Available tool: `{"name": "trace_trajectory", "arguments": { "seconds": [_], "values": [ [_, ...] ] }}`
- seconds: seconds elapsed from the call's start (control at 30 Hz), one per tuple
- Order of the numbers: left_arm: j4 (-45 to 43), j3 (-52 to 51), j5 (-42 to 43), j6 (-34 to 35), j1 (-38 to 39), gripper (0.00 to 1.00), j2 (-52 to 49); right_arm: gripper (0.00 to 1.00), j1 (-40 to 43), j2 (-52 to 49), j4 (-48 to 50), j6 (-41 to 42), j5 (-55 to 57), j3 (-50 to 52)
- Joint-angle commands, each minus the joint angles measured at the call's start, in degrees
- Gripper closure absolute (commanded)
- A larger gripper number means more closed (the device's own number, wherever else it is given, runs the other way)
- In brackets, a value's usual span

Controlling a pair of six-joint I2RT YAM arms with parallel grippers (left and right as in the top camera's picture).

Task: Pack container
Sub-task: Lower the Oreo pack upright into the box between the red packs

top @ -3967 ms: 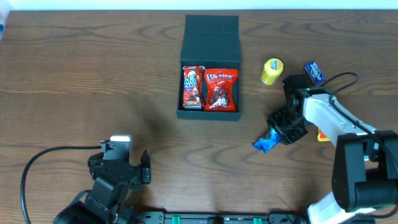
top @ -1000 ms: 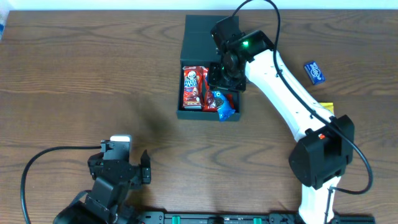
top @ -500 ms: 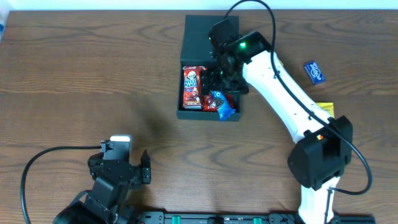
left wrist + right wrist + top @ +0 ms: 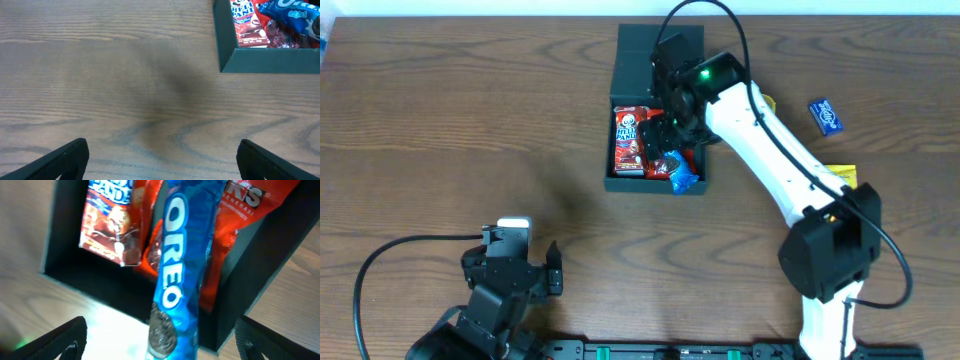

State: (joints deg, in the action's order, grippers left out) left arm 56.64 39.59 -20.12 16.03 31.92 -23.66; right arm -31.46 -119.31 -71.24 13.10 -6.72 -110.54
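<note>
The dark green box [image 4: 656, 186] stands open at the far middle of the wooden surface [image 4: 470, 130]. Inside it lie a panda biscuit packet [image 4: 630, 140], a red bag [image 4: 240, 210] and a blue cookie packet [image 4: 175, 280] laid across the red bag. The right tool [image 4: 162, 340] hangs above, released, its fingers wide apart and clear of the cookie packet. The left tool [image 4: 165, 162] is also released, over bare wood.

table [image 4: 470, 130]: brown wood grain, smooth, dull sheen
container [image 4: 660, 45]: dark teal card, matt
Oreo packet [image 4: 175, 265]: blue plastic film, glossy, crinkled
red snack packet [image 4: 240, 210]: shiny plastic film
</note>
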Motion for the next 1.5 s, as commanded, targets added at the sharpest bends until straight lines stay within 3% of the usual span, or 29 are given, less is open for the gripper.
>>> {"name": "trace_trajectory", "arguments": {
  "seconds": [0.0, 0.63, 0.77, 0.97, 1.07, 1.37, 1.47],
  "values": [
    [0.1, -0.5, -1.0, -0.8, -0.3, 0.05, 0.3, 0.06, -0.5, -2.9, 0.0, -1.6, 2.3, -1.0],
    [0.1, -0.5, -1.0, -0.8, -0.3, 0.05, 0.3, 0.09, -0.4, -7.4, 0.3, -1.6, 4.0, 0.8],
    [0.1, -0.5, -1.0, -0.8, -0.3, 0.05, 0.3, 0.25, -0.4, -7.4, 0.5, -1.6, 4.0, 1.2],
    [0.1, -0.5, -1.0, -0.8, -0.3, 0.05, 0.3, 0.41, -0.4, -7.4, 0.8, -1.6, 3.9, 2.9],
    [0.1, -0.5, -1.0, -0.8, -0.3, 0.05, 0.3, 0.54, -0.4, -7.4, 1.0, -1.6, 3.9, 4.0],
    [0.1, -0.5, -1.0, -0.8, -0.3, 0.05, 0.3, 0.76, -0.4, -7.4, 2.1, 0.3, 3.9, 4.3],
    [0.1, -0.5, -1.0, -0.8, -0.3, 0.05, 0.3, 0.78, -0.4, -7.3, 3.0, 1.6, 3.9, 4.2]
  ]
}}
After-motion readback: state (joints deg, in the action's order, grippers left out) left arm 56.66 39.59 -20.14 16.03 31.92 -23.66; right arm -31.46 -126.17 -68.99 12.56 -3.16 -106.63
